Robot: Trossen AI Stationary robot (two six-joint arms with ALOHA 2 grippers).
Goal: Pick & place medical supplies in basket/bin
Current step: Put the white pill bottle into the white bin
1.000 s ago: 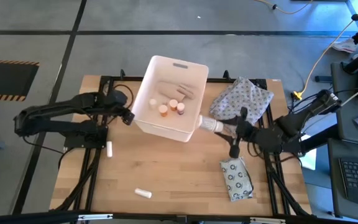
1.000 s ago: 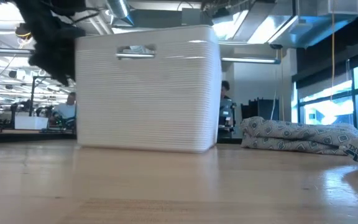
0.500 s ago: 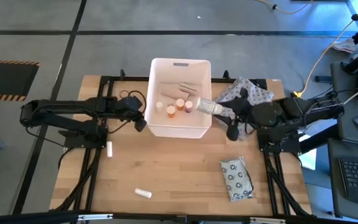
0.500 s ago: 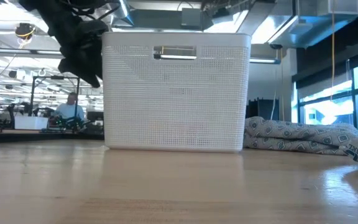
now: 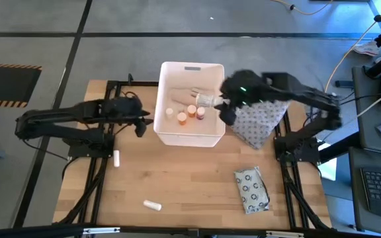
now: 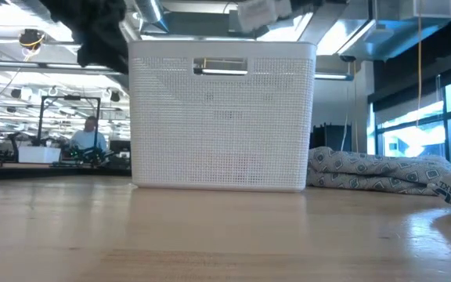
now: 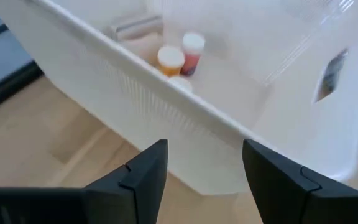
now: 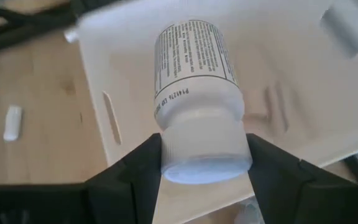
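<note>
- Since the earlier frames, the right gripper (image 5: 218,106) has swung from the tub's right side to above its right rim, carrying the white bottle (image 5: 208,100) over the opening; the left gripper (image 5: 145,123) has risen beside the tub's left wall.
- Left gripper: the left wrist view shows its fingers (image 7: 143,176) spread apart with nothing between them, just beside the white tub (image 5: 189,135).
- Only the wrist views show the detail: the right one shows the pincer clamped on the bottle's cap end, its printed label (image 8: 192,46) facing up.
- Inside the tub lie white-capped vials (image 5: 186,114) and tan rolls (image 5: 197,94).
- Right of the tub lies a grey dotted cloth (image 5: 260,119); a ring-printed packet (image 5: 251,190) lies near right, and a small white vial (image 5: 152,205) near left.
</note>
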